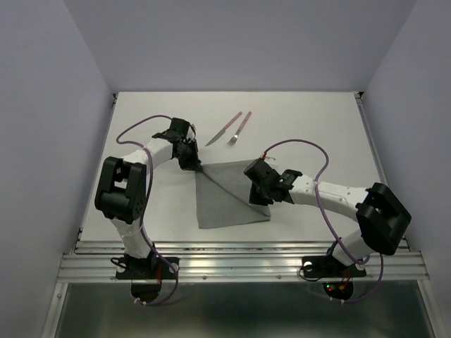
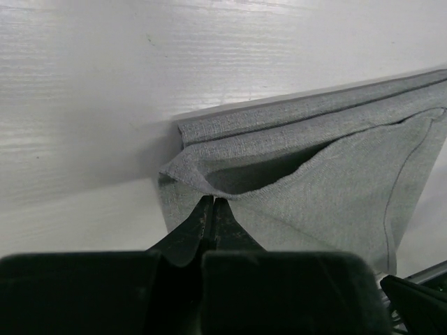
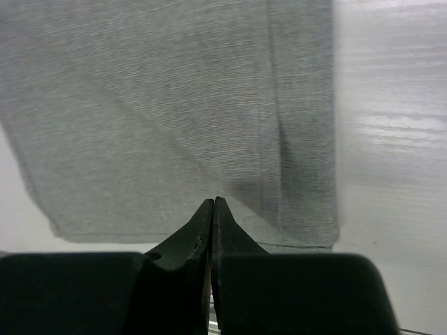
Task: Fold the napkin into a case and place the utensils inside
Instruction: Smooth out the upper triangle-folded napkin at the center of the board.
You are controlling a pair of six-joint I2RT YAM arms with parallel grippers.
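Biggest thing first: the flat white table (image 1: pixel 303 120), which is my whole workspace. Lying on it between my two arms is the thin grey cloth napkin (image 1: pixel 225 201). It's folded over on itself into a rough square, not yet the narrow pouch I need.

My left gripper (image 1: pixel 194 165) sits at the far left corner of the cloth. On the left wrist cam its fingers are clenched tight together (image 2: pixel 213 204), right on the edge of the top layer (image 2: pixel 335 188). That layer lifts off the one below and gapes like a little pocket, so I reckon I've got it pinched there to peel it over for the next fold.

My right gripper (image 1: pixel 258 199) is over the near right part of the cloth. Its fingers are also closed flat against each other (image 3: pixel 213 202), tips down at the fabric (image 3: pixel 160 105) near a crease. I can't tell if any cloth is caught between them. My guess is it's there to grab or pin that side.

Smallest stuff: the slim knife (image 1: pixel 224 129) and fork (image 1: pixel 239 127), with pinkish handles and silver ends. They lie side by side beyond the napkin, well apart from it and out of the way while I fold.
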